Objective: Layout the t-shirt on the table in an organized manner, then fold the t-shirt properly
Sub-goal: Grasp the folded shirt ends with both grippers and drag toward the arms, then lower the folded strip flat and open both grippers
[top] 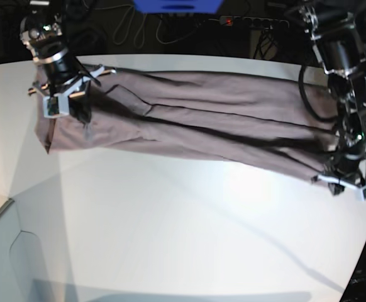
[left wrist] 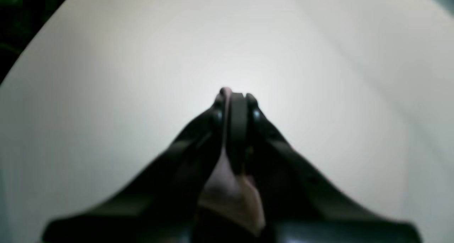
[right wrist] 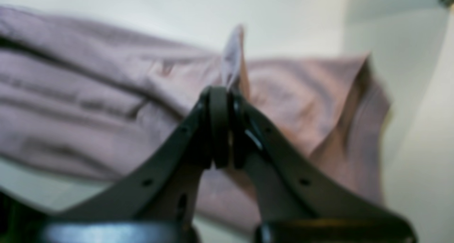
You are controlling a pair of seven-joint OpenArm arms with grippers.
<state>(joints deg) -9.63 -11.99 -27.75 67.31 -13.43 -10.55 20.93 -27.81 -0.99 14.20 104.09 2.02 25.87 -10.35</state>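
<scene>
Base view is showing bare table (top: 170,239) nearest, then the t-shirt (top: 189,123) hanging stretched between both arms. Each gripper is pinching only a sliver of fabric with jaws fully closed: the left gripper (left wrist: 234,97) at one end, the right gripper (right wrist: 223,94) at the other. Pulling further is risking cloth slipping free, dropping crumpled rather than flat.

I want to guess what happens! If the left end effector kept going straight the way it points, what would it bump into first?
Probably the table. The left end effector, shut on a bit of the t-shirt, points at bare white tabletop, though depth is hard to judge.
</scene>
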